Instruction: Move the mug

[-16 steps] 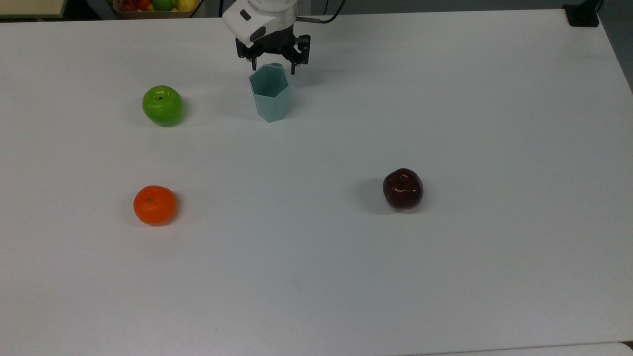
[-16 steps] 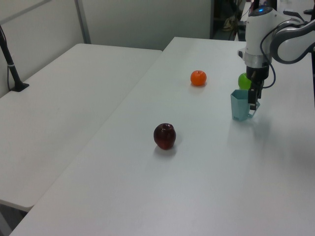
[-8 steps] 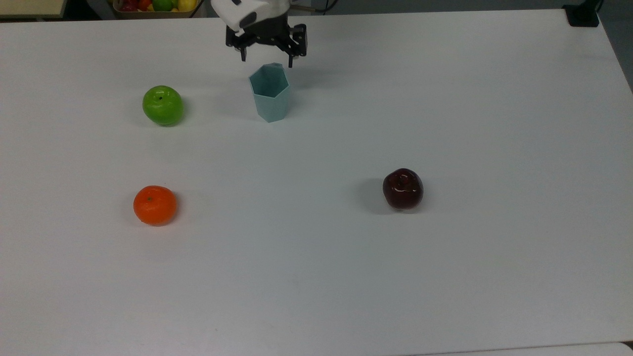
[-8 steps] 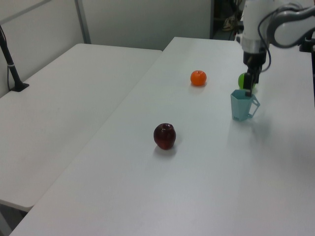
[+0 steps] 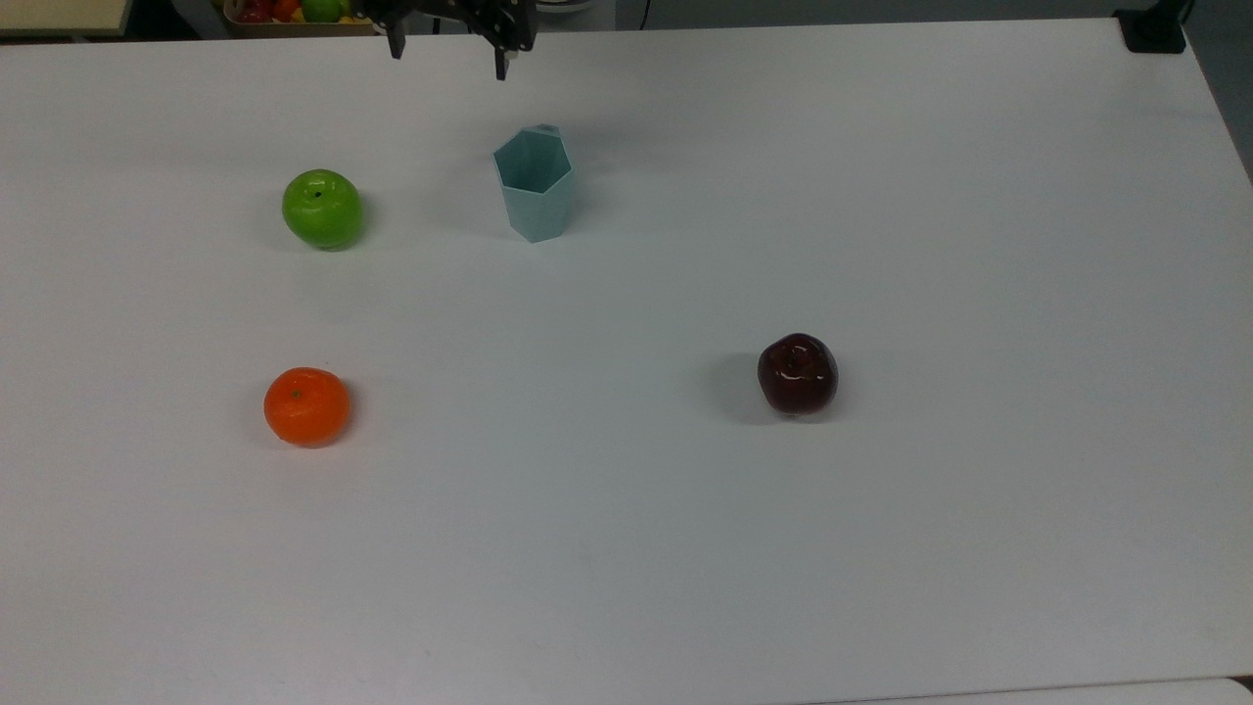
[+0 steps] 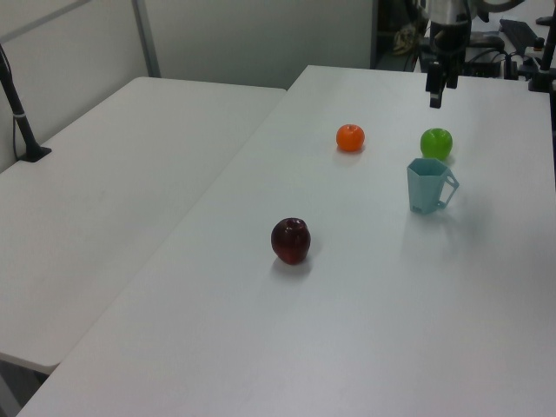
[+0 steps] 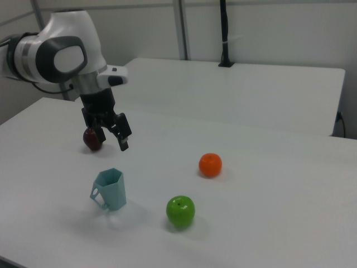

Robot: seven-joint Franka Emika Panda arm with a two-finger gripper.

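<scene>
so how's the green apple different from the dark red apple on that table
The green apple is bright green; the red apple is a very dark, glossy red. In the top view the green apple lies close to the mug's left, while the red apple sits apart, toward the lower right. Both are round, of similar size, show the stem dimple on top, and rest free on the white table.

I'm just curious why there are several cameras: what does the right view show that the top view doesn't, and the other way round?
Right view alone: the robot's white and grey arm above the open black pincer, and the handle on the pale blue faceted mug.

Top view alone: a bowl of fruit beyond the white table.

Both: the mug upright and free, the shiny green apple, the orange mandarin, the dark red apple.
</scene>
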